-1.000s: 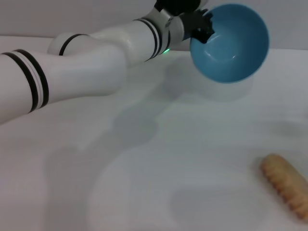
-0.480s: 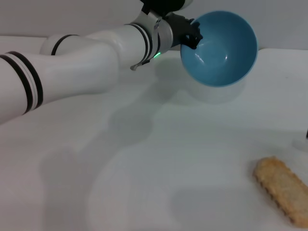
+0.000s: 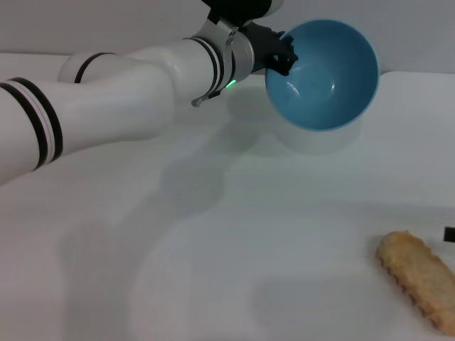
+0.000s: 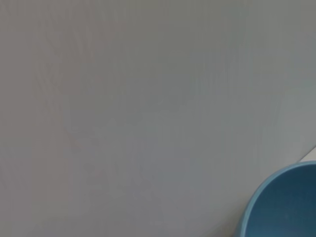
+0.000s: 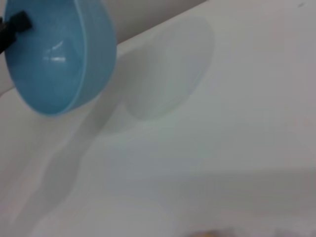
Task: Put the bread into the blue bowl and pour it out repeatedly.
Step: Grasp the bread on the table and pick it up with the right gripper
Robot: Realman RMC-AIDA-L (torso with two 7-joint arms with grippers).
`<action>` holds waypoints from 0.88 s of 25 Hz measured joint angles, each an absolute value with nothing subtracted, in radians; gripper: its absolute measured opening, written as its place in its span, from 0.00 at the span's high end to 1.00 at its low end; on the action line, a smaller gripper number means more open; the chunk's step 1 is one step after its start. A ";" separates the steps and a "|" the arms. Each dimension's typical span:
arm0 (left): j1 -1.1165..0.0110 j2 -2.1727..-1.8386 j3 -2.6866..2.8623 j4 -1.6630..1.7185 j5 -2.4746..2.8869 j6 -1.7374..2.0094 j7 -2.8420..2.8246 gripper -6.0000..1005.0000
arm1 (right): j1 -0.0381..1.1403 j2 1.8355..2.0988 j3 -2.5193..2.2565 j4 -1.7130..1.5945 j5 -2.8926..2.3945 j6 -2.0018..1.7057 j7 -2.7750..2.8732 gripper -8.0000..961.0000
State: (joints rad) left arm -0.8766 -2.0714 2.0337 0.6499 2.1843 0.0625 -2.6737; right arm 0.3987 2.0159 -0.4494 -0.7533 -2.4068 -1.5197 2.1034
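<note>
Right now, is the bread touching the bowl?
Apart. The head view shows the bread lying on the table, while the left gripper holds the bowl tilted in the air, far from it.

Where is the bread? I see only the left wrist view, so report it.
Observer: The bread lies on the table, at the robot's near right, outside the bowl.
Operator: Now describe the bowl's inside.
Observer: The blue bowl is empty, tipped with its mouth facing the head camera.
Operator: Tell me what holds it.
Observer: The left tool grips its rim, holding it raised above the table.
</note>
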 joint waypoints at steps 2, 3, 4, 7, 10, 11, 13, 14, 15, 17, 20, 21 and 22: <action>-0.875 -2.072 2.034 0.649 2.184 0.060 -2.674 1.00 | 0.402 2.017 -0.454 -0.727 -2.407 -1.515 2.094 0.47; -0.875 -2.072 2.034 0.649 2.184 0.060 -2.674 1.00 | 0.404 2.017 -0.454 -0.717 -2.407 -1.515 2.088 0.47; -0.875 -2.072 2.034 0.648 2.184 0.060 -2.674 1.00 | 0.405 2.019 -0.452 -0.703 -2.406 -1.514 2.075 0.47; -0.875 -2.072 2.034 0.648 2.184 0.059 -2.674 1.00 | 0.406 2.023 -0.452 -0.700 -2.409 -1.509 2.069 0.47; -0.875 -2.072 2.034 0.648 2.184 0.059 -2.674 1.00 | 0.407 2.025 -0.456 -0.699 -2.434 -1.505 2.072 0.47; -0.875 -2.072 2.034 0.648 2.184 0.059 -2.674 1.00 | 0.406 2.025 -0.455 -0.701 -2.437 -1.505 2.075 0.47; -0.876 -2.072 2.034 0.648 2.184 0.059 -2.674 1.00 | 0.403 2.022 -0.451 -0.705 -2.440 -1.509 2.078 0.47; -0.876 -2.072 2.034 0.648 2.184 0.059 -2.674 1.00 | 0.400 2.019 -0.449 -0.709 -2.441 -1.511 2.079 0.47; -0.876 -2.072 2.034 0.648 2.184 0.059 -2.674 1.00 | 0.400 2.019 -0.449 -0.709 -2.441 -1.511 2.079 0.47; -0.876 -2.072 2.034 0.648 2.184 0.058 -2.674 1.00 | 0.400 2.018 -0.453 -0.709 -2.442 -1.509 2.080 0.47; -0.877 -2.071 2.034 0.648 2.184 0.058 -2.674 1.00 | 0.410 2.018 -0.459 -0.699 -2.445 -1.502 2.076 0.47; -0.877 -2.071 2.034 0.648 2.184 0.058 -2.674 1.00 | 0.410 2.018 -0.459 -0.699 -2.445 -1.502 2.076 0.47; -0.877 -2.071 2.034 0.648 2.184 0.058 -2.674 1.00 | 0.414 2.019 -0.465 -0.694 -2.448 -1.498 2.076 0.47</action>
State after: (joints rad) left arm -0.8769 -2.0710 2.0337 0.6483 2.1844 0.0582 -2.6738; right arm 0.4141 2.0190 -0.4646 -0.6945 -2.4478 -1.4979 2.0758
